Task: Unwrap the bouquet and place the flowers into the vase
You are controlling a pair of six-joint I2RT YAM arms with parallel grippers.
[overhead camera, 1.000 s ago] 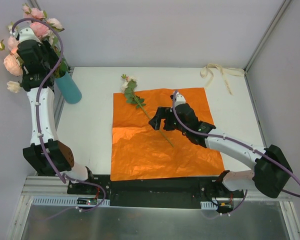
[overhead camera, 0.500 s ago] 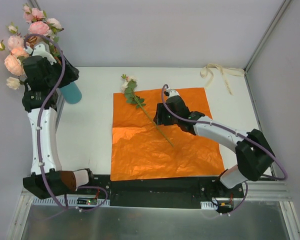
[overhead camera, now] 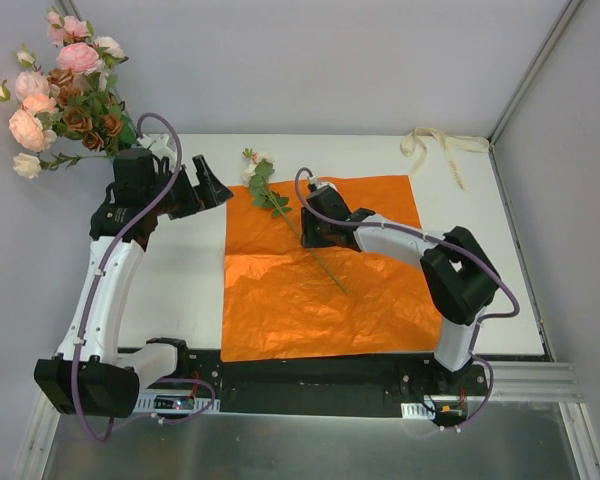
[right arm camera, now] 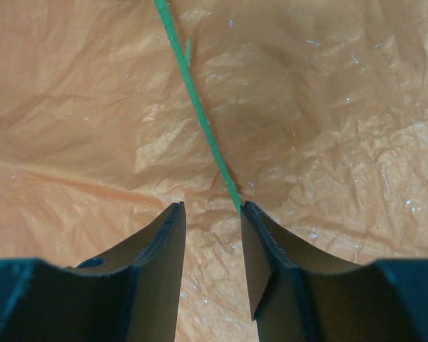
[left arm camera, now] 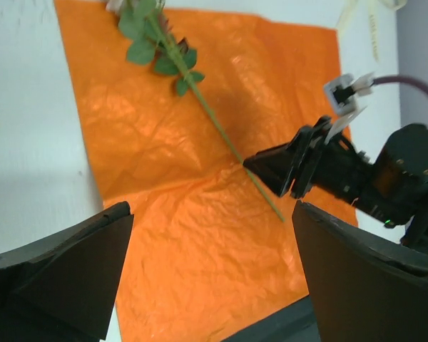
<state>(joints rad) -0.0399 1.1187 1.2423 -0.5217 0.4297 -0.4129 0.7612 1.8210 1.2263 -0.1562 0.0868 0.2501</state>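
Item 1, flowers (overhead camera: 65, 95): a bunch of pink, peach, cream and brown roses with green leaves stands up at the far left corner of the table (overhead camera: 180, 270). Its lower stems pass behind the left arm. The vase is hidden there and cannot be made out.

Item 2, single rose (overhead camera: 280, 210): lies flat, apart from the bunch. Its pale head and upper leaves rest on the bare table just off the far left corner of the orange paper (overhead camera: 320, 300). Its thin green stem (left arm camera: 200, 92) runs diagonally across the paper toward the near right.

Item 3, right fingers (overhead camera: 310, 232): down at the paper, at about the middle of the stem. In the right wrist view the fingers (right arm camera: 260, 228) stand narrow with a clear gap. The stem (right arm camera: 200, 121) runs down to meet the tip of one finger, and crinkled paper shows in the gap. The stem is not seen clamped.

Item 4, left fingers (overhead camera: 212, 185): spread wide with nothing between them. They are raised over the left part of the table, just beyond the paper's left edge, and point toward the single rose. The left wrist view (left arm camera: 78, 256) looks across the paper to the right fingers (left arm camera: 285, 167).

Item 5, orange paper: opened out flat and creased, covering the middle of the table up to its near edge.

Item 6, cream ribbon (overhead camera: 435, 145): lies loose at the far right corner of the table, well apart from everything else
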